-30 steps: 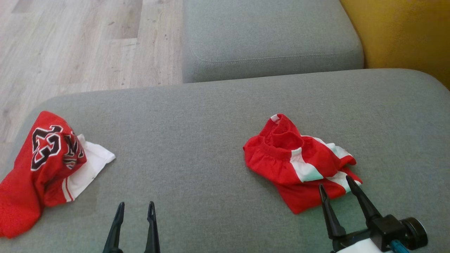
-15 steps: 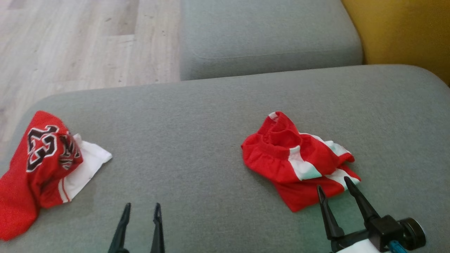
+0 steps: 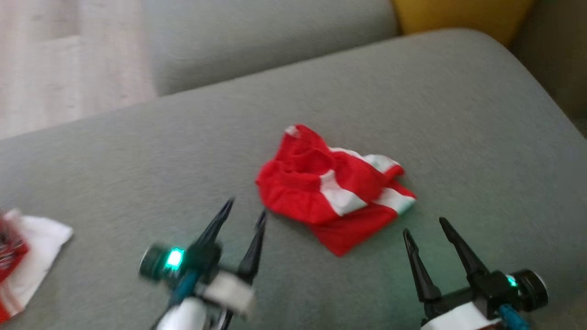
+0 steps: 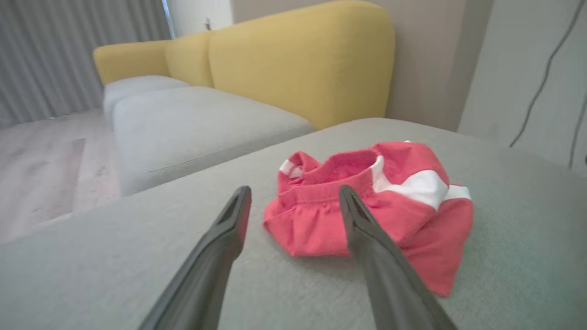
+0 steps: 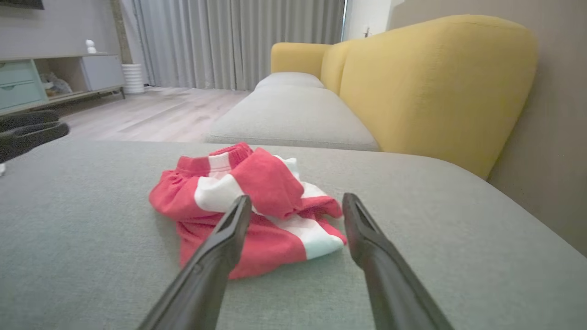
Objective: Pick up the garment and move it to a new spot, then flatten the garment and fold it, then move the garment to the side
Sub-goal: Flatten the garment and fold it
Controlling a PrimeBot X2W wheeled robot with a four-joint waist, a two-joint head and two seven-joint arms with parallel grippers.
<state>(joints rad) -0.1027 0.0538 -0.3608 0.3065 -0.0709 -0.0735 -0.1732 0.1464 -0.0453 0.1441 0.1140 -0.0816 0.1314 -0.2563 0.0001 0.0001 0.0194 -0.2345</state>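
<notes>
Garment (image 3: 335, 192): found crumpled in a loose heap at the centre of the head frame, resting on the grey cushion (image 3: 412, 114). The cloth was red with white stripes, and its gathered waistband was turned toward the left of the frame. Nothing held it.

Left end effector (image 3: 246, 206): located at the lower centre-left of the head frame, with its jaws spread apart and empty. Its fingertips pointed up and right at the garment's left edge. The nearer tip stood just beside the cloth (contact could not be confirmed, that part of the frame being blurred). In the left wrist view the left end effector (image 4: 294, 190) framed the waistband of the garment (image 4: 394, 201) between its two fingers.

Right end effector (image 3: 424, 226): located at the lower right of the head frame, jaws likewise parted and empty. Its tips sat near the garment's lower right corner with a strip of bare cushion between. In the right wrist view the right end effector (image 5: 296, 198) pointed at the striped folds of the garment (image 5: 257, 183).

Surroundings: a second red and white garment (image 3: 27, 261) lay at the lower left edge. A wooden floor (image 3: 55, 68) showed at upper left and a yellow sofa back (image 3: 458, 18) at the top right.
</notes>
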